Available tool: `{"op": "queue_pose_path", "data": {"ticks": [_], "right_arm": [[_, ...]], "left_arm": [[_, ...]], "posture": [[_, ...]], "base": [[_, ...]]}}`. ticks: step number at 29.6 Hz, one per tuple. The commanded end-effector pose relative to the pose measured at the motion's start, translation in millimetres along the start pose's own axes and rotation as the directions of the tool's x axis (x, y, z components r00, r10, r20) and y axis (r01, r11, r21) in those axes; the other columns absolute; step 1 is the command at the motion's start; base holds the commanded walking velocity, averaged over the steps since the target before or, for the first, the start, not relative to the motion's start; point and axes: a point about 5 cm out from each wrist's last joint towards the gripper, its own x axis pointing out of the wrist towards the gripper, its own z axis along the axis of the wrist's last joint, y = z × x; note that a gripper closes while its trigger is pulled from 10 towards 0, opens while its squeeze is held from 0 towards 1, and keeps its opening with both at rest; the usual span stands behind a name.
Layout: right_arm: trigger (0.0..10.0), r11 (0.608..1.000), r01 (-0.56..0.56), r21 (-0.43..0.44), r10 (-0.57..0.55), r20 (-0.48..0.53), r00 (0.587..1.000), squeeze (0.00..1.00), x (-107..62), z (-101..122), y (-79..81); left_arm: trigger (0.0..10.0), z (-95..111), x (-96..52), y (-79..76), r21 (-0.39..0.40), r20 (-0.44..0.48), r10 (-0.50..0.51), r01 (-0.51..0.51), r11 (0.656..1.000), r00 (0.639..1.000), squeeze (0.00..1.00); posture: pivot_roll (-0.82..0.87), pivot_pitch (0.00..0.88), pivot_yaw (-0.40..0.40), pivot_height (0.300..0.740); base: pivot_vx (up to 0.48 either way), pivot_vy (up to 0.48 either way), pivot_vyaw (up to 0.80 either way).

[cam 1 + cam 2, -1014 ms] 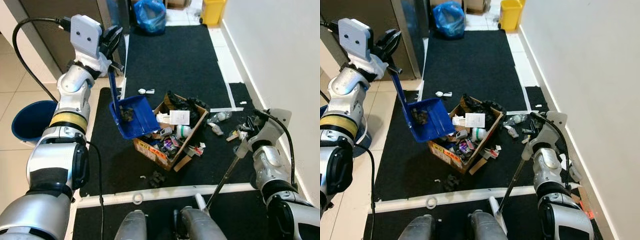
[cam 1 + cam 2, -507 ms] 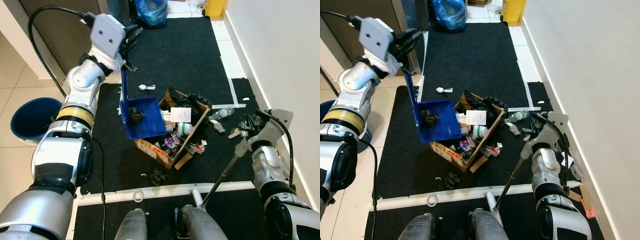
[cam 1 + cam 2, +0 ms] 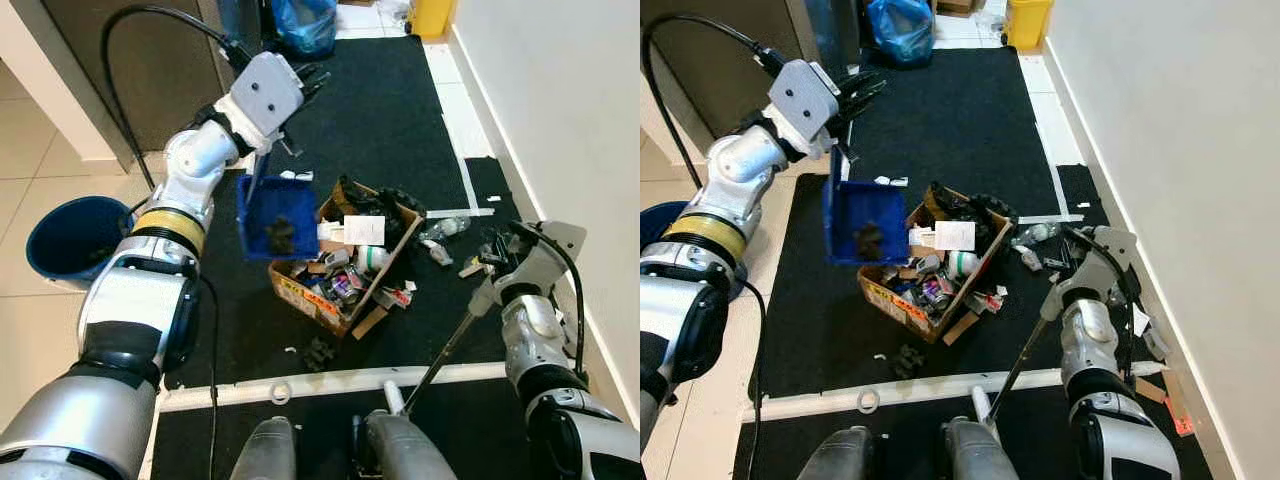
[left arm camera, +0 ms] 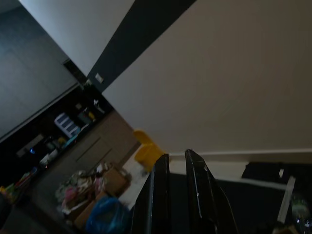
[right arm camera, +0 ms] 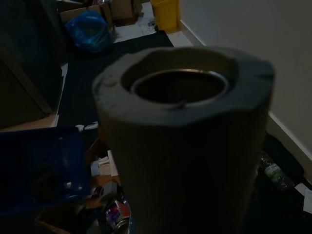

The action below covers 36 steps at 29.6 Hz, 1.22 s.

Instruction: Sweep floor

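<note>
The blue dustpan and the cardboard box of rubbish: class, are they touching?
Cannot tell. In the left eye view the blue dustpan, held up tilted by the left gripper, overlaps the cardboard box edge, hiding any gap.

blue dustpan (image 3: 275,216) holding dark debris, tilted, raised beside cardboard box (image 3: 345,262).

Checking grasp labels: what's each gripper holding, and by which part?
Left gripper holds the blue dustpan by the top of its upright handle. Right gripper holds the broom near the top of its stick.
</note>
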Motion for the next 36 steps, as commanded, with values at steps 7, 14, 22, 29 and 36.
{"op": "queue_pose_path", "data": {"ticks": [7, 14, 22, 29, 36], "right_arm": [[10.0, 1.000, 0.018, 0.015, -0.018, 0.012, 1.000, 0.00, -2.0, -0.3, -2.5], [10.0, 1.000, 0.019, 0.019, -0.019, 0.014, 1.000, 0.00, -1.2, 0.5, -2.3], [10.0, 1.000, 0.008, 0.019, -0.008, 0.013, 1.000, 0.00, 2.0, 2.8, 1.5], [10.0, 1.000, 0.001, 0.010, -0.001, 0.011, 1.000, 0.00, 4.4, 4.6, 4.0], [10.0, 1.000, -0.008, -0.017, 0.008, -0.001, 1.000, 0.00, 8.1, 6.9, 7.0]], "left_arm": [[10.0, 20.0, 14.1, -7.3, 0.102, 0.098, -0.085, 0.075, 0.992, 0.992, 0.00], [10.0, 20.7, 12.8, -10.8, 0.185, 0.088, -0.138, 0.120, 0.975, 0.987, 0.00], [10.0, 28.0, 8.1, 6.0, 0.236, 0.109, -0.100, 0.072, 0.969, 0.989, 0.00], [10.0, 27.6, -2.3, 24.5, 0.200, 0.120, 0.013, -0.037, 0.979, 0.993, 0.00], [10.0, 21.6, -35.5, 60.3, 0.160, 0.101, 0.219, -0.233, 0.959, 0.970, 0.00]], "posture": [[0.13, 0.086, 0.019, 0.740], [0.13, 0.078, 0.018, 0.740], [0.14, 0.065, 0.009, 0.740], [0.14, 0.059, 0.005, 0.740], [0.16, 0.046, -0.015, 0.740]], "base": [[0.000, 0.000, 0.00], [0.000, 0.000, 0.00], [0.000, 0.000, 0.00], [0.000, 0.000, 0.00], [0.000, 0.000, 0.00]]}}
